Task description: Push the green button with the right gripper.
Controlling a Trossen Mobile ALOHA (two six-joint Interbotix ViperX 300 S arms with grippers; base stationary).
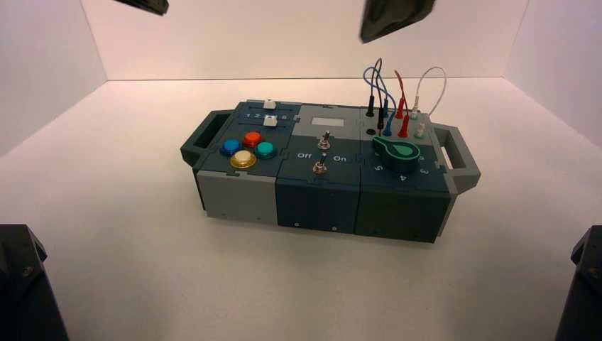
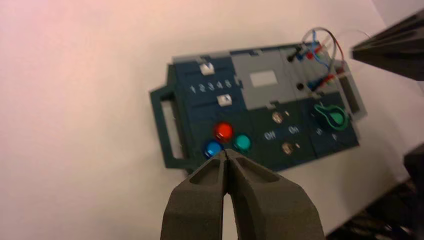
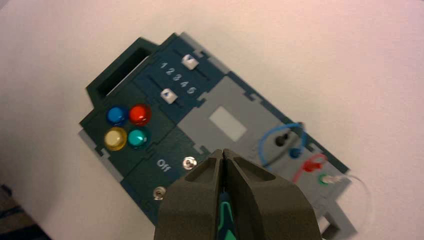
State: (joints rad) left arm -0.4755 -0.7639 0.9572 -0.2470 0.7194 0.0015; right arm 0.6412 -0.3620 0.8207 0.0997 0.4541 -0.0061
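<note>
The green button (image 1: 265, 150) sits on the left end of the box (image 1: 318, 202), at the three o'clock side of its four-button cluster. The right gripper (image 1: 363, 40) is in the air beyond the box's far edge as the high view has it, well apart from the button, its two fingers together at the tips. From there the button lies toward seven or eight o'clock, so the coming move should be a sweep that way, then a press straight down. A round dome has no long axis to match; centring matters more. The red button (image 1: 253, 138) crowds it at ten to eleven o'clock and the yellow button (image 1: 243, 159) at eight, so drifting left risks a wrong press. The freer side is three o'clock, bare panel before the switches. The left gripper (image 1: 165, 10), closed too, is high at the far left; the button lies toward five o'clock from it.
</note>
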